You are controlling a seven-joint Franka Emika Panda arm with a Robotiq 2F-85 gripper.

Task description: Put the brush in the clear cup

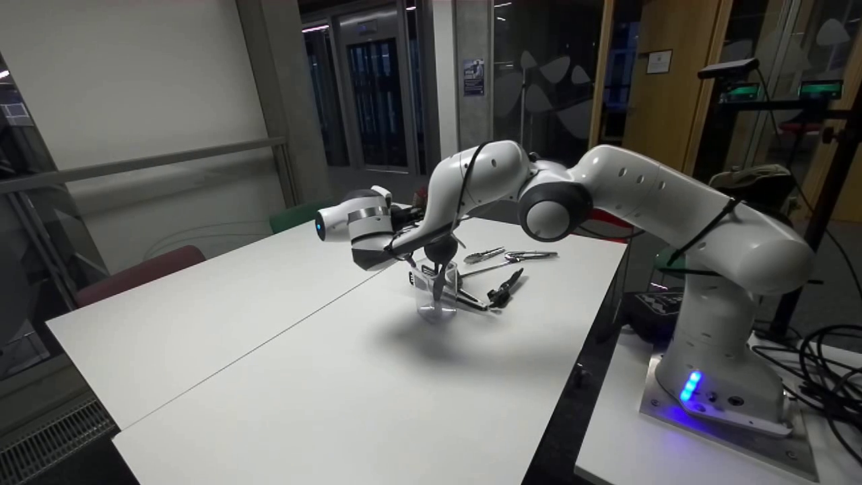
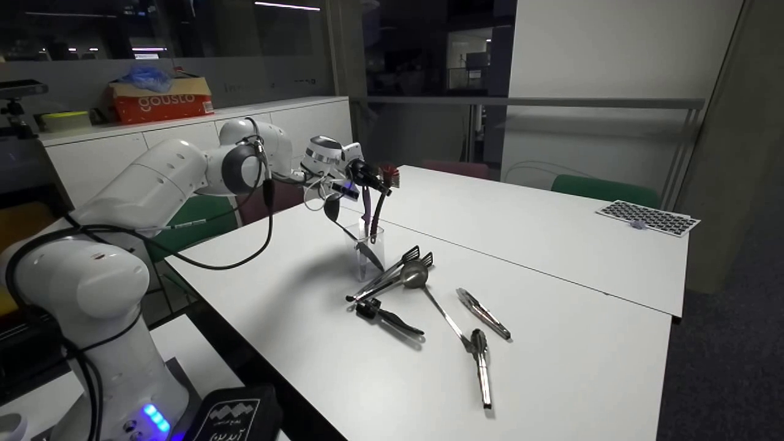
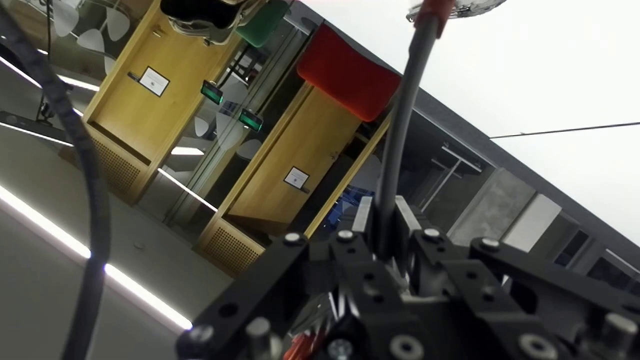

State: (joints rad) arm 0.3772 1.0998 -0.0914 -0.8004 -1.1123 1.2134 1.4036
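Note:
The brush has a red bristle head (image 2: 390,175) and a long dark handle. My gripper (image 2: 386,191) is shut on the handle, with the head up and the handle slanting down. In the wrist view the grey handle (image 3: 400,120) runs between the fingertips (image 3: 386,215) to a red end part. The clear cup (image 2: 358,268) stands upright on the table and holds dark utensils; it also shows in an exterior view (image 1: 436,312). The handle's lower end overlaps the cup's rim; I cannot tell whether it is inside. In the wrist view the cup's edge (image 3: 482,7) lies behind that end.
A black utensil (image 2: 331,208) leans out of the cup. Beside the cup lie slotted turners (image 2: 411,253), a ladle (image 2: 414,274) and a black-handled tool (image 2: 398,323). Tongs (image 2: 484,313) and another metal utensil (image 2: 482,373) lie farther off. A checkered board (image 2: 648,219) lies at the table's far end.

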